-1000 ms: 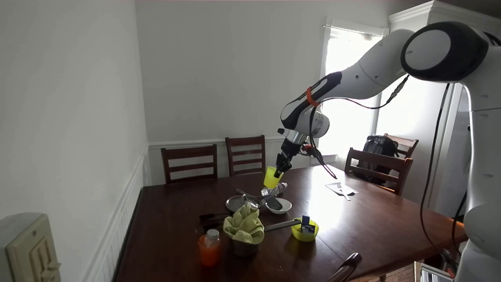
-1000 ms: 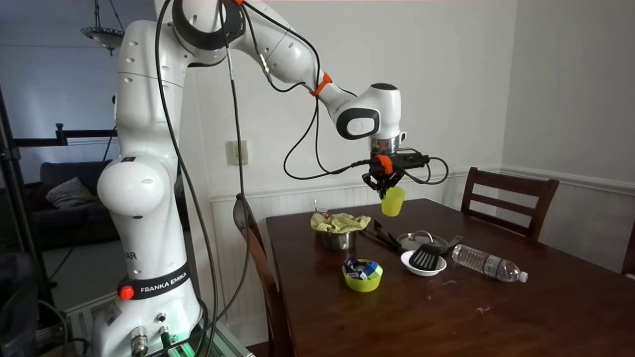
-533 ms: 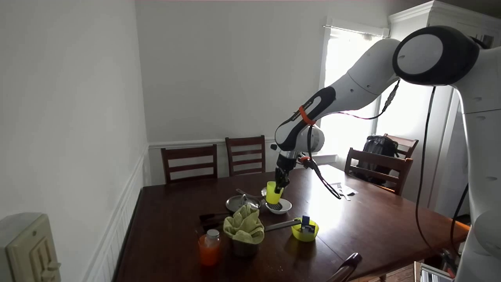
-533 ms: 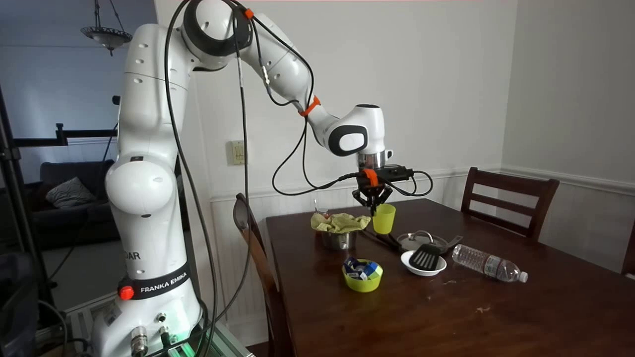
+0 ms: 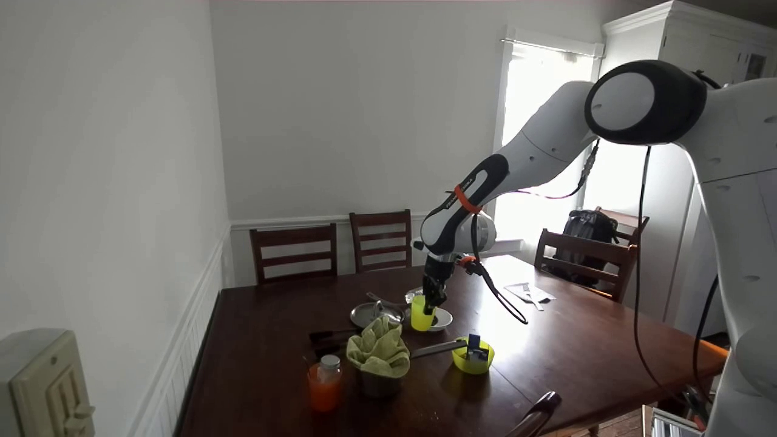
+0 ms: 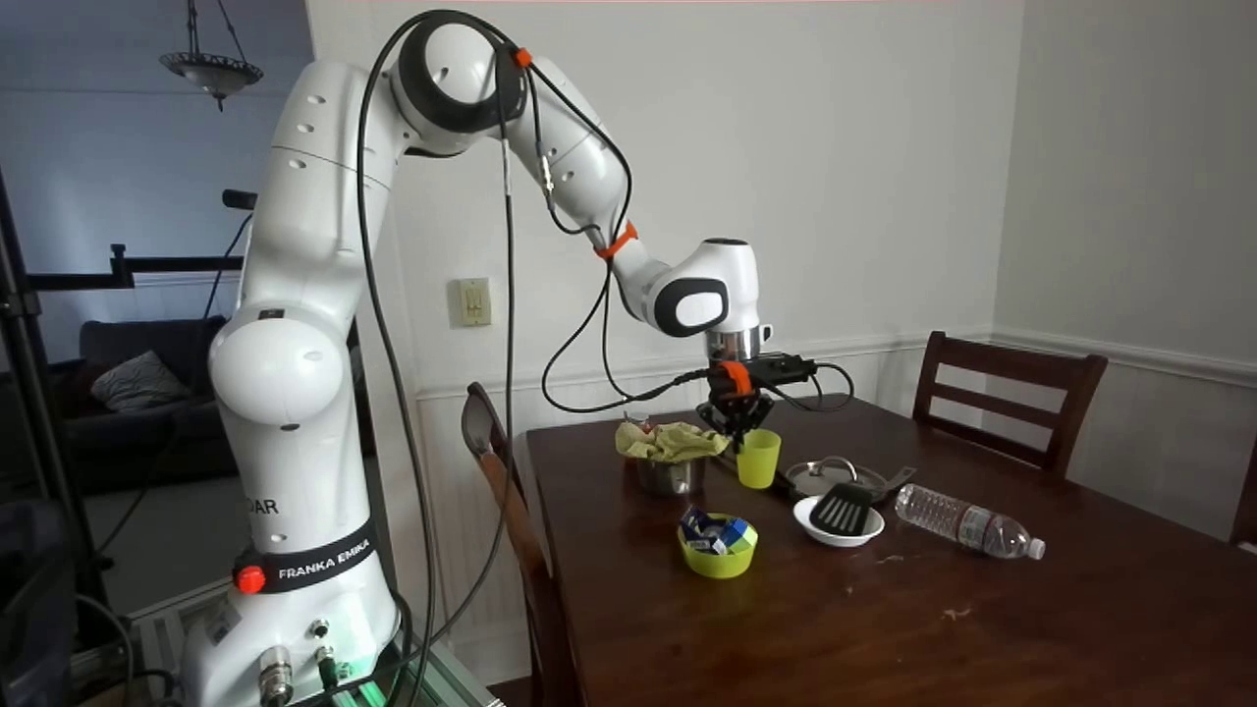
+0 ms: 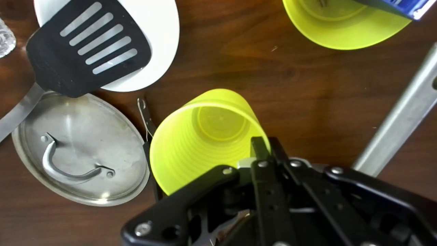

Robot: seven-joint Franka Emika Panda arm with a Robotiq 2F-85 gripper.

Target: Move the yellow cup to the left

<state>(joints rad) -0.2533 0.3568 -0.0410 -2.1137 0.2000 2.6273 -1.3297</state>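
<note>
The yellow cup [image 7: 205, 147] is round, plain and roughly upright, and its open mouth faces the wrist camera. It also shows in both exterior views [image 5: 419, 314] [image 6: 759, 460], between the cloth-filled pot and the white bowl. My gripper [image 7: 268, 143] is shut on the cup's rim, with one fingertip inside the wall and one outside. In both exterior views the gripper [image 5: 430, 306] [image 6: 739, 437] points down at the cup's side. I cannot tell whether the cup's base touches the table.
A steel lid [image 7: 85, 150] and a white bowl [image 7: 164, 51] under a black spatula [image 7: 68, 54] lie beside the cup. A pot [image 6: 673, 477] with a green cloth [image 6: 673, 442], a yellow-green bowl [image 6: 719, 565], a bottle [image 6: 967, 520] and an orange cup [image 5: 323, 391] stand around.
My gripper has moved down with the cup held by its rim. The cup is lower, and in an exterior view it has shifted slightly left, towards the pot.
</note>
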